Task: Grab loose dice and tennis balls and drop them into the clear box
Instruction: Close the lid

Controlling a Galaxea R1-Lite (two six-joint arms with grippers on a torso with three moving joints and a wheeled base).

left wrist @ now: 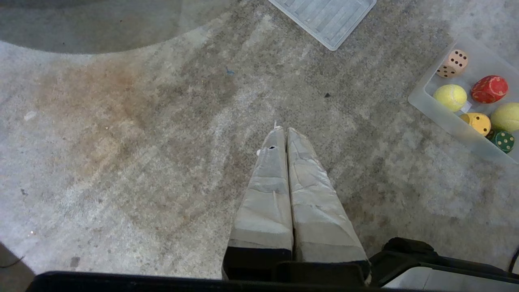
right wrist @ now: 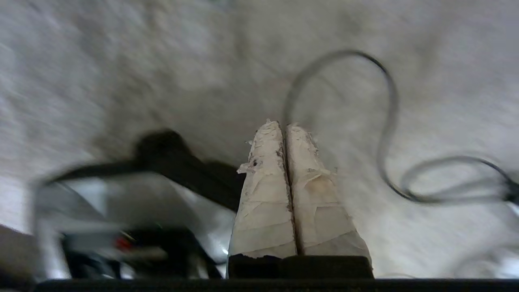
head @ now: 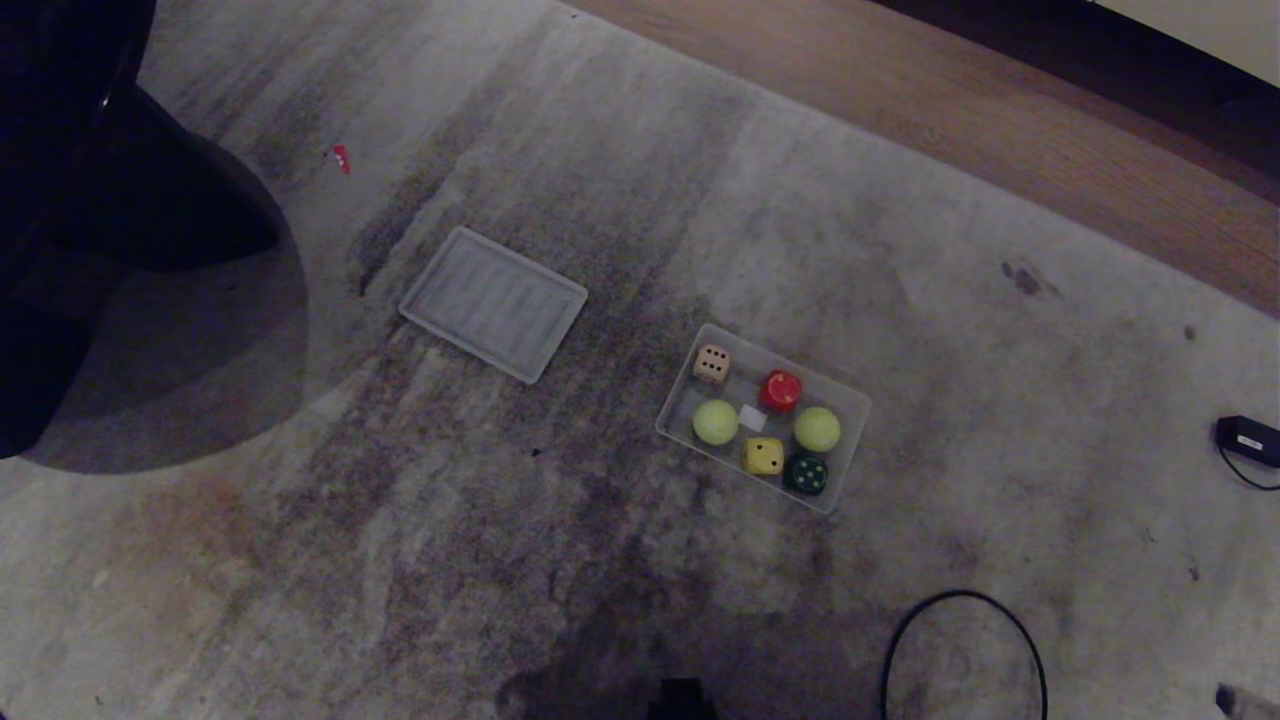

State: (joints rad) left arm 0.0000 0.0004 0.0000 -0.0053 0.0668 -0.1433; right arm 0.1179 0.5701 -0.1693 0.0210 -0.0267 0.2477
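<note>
The clear box (head: 850,400) lies on the carpet right of centre in the head view. Inside it are a beige die (head: 712,363), a red die (head: 780,391), a yellow die (head: 763,456), a dark green die (head: 806,474) and two tennis balls (head: 716,422) (head: 817,429). The left wrist view shows the same box (left wrist: 429,103) off to one side. My left gripper (left wrist: 284,130) hangs shut and empty over bare carpet. My right gripper (right wrist: 284,125) is shut too, holding nothing, above carpet near a black cable (right wrist: 387,121). Neither gripper appears in the head view.
A flat ribbed clear lid (head: 493,302) lies left of the box. A large dark object (head: 90,200) fills the upper left. A wooden floor strip (head: 1000,130) borders the carpet at the back. A black cable loop (head: 965,640) and a black adapter (head: 1247,438) lie at the right.
</note>
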